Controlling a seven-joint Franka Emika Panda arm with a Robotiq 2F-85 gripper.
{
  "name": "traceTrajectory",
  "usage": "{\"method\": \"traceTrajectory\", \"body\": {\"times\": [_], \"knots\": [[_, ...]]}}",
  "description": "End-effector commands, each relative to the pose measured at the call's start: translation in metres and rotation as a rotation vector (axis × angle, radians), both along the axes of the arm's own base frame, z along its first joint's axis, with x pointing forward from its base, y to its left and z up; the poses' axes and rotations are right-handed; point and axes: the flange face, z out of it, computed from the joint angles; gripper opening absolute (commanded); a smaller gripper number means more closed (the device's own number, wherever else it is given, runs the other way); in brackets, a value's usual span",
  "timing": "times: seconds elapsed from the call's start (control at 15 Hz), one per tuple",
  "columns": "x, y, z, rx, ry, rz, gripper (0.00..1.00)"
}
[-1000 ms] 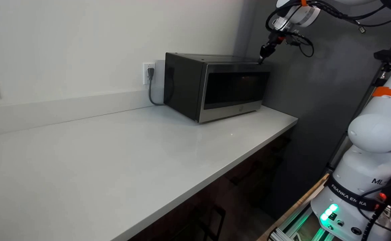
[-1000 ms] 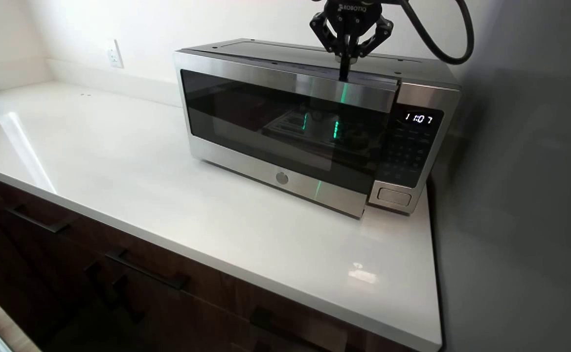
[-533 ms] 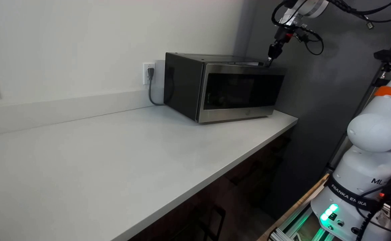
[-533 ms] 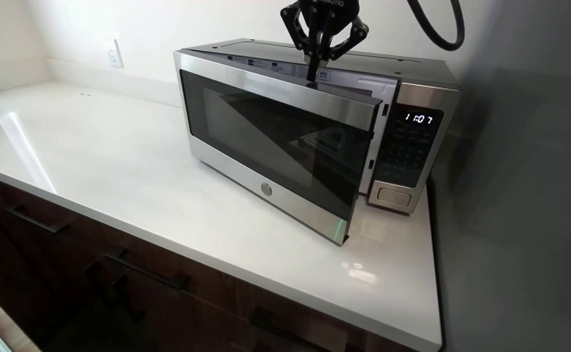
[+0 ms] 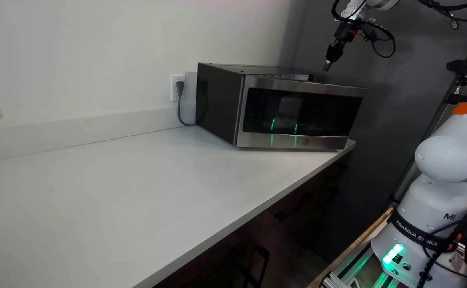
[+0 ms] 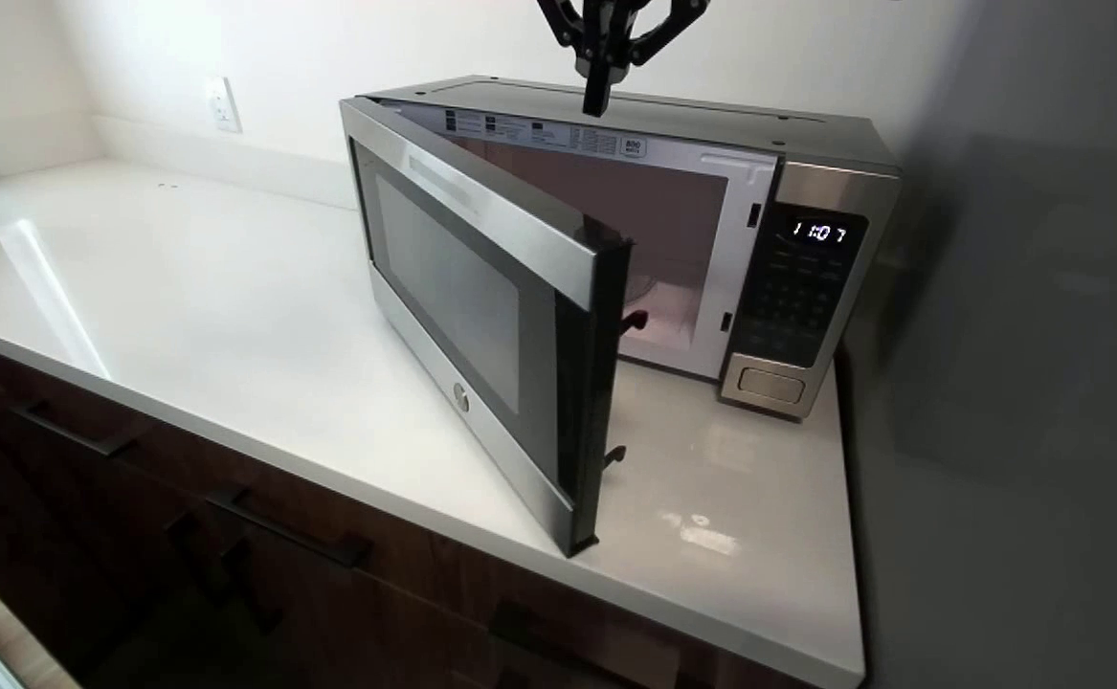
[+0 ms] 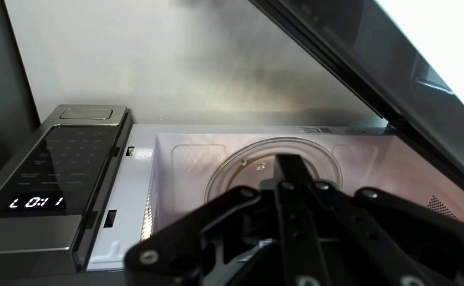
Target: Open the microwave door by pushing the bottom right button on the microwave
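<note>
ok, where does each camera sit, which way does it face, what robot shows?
In an exterior view: raised, off the hinge side, facing along the counter to the microwave; arm, base and end effector show.
In an exterior view: in front and above, facing down at the open door and control panel; the end effector's lower part shows at top.
In the wrist view: carried by the arm, facing down past the fingers into the cavity; microwave appears inverted.
In both exterior views: microwave, door, counter, end effector.
</note>
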Motion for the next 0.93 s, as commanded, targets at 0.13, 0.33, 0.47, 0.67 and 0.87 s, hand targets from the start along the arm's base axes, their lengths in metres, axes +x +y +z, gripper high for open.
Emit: {"method": "traceTrajectory", "body": {"times": [0.13, 0.33, 0.47, 0.67, 0.87], "knots": [[-0.014, 0.001, 0.003, -0.025, -0.024, -0.086, 0.27], [-0.018, 0.004, 0.008, -0.015, -0.062, -0.105, 0.49], [-0.018, 0.005, 0.008, -0.023, -0.081, -0.117, 0.62], [-0.021, 0.007, 0.010, -0.030, -0.113, -0.135, 0.87], [-0.026, 0.012, 0.010, -0.025, -0.107, -0.182, 1.00]]}}
